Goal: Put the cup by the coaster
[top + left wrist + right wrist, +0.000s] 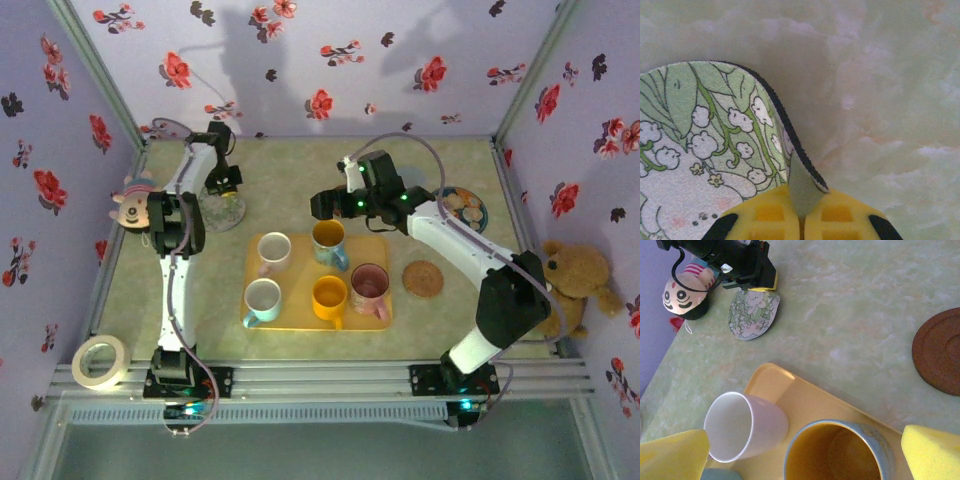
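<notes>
Left gripper (801,212): jaws pinched on the curled-up edge of the floral coaster (705,150), which lies on the tabletop (880,75) left of the yellow tray (297,275). Right gripper (802,455): jaws wide, hovering over the blue cup (835,455) on the tray, white cup (740,425) beside it. Brown coaster (940,352) lies right of the tray.

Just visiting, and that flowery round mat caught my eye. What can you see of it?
The flowery coaster is a thin, round, flexible mat, felt-like on top, printed with green leaves, white bell flowers and a pale cartoon figure, with a dark edge. The left gripper pinches its rim between shut yellow fingers, curling that edge up. The rest seems to lie flat on the marbled green table, back left.
</notes>
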Controlling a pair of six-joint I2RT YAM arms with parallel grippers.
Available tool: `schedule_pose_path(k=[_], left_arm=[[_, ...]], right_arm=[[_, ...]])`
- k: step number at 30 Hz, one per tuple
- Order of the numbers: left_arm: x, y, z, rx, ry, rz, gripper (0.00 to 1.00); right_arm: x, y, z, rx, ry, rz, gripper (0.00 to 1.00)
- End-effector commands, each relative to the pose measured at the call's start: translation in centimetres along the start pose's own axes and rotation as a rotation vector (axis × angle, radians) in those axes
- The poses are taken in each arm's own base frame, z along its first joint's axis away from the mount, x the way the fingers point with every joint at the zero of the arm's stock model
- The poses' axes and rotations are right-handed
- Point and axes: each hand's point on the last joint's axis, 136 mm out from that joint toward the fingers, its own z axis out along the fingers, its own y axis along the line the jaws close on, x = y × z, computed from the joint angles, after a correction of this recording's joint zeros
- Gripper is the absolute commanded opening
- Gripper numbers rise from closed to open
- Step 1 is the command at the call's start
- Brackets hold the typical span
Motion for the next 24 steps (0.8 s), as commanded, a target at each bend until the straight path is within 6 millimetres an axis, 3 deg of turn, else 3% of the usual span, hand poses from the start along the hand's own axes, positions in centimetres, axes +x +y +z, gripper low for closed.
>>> schedule_pose_path(k=[1, 8, 24], left_arm=[[-0.9, -0.1, 0.5, 0.027, -0.019, -0.008, 0.0], [-0.5, -0.2, 0.8, 0.039, 0.0, 0.002, 0.11], [-0.4, -0.6, -0.6, 0.067, -0.011, -0.02, 0.19]], right_arm=[[-0.5, 0.3, -0.2, 0.02, -0.005, -0.027, 1.0], [-0.3, 0.2, -0.3, 0.031, -0.003, -0.025, 1.0], [0.0, 0.1, -0.5, 0.045, 0.006, -0.038, 1.0]])
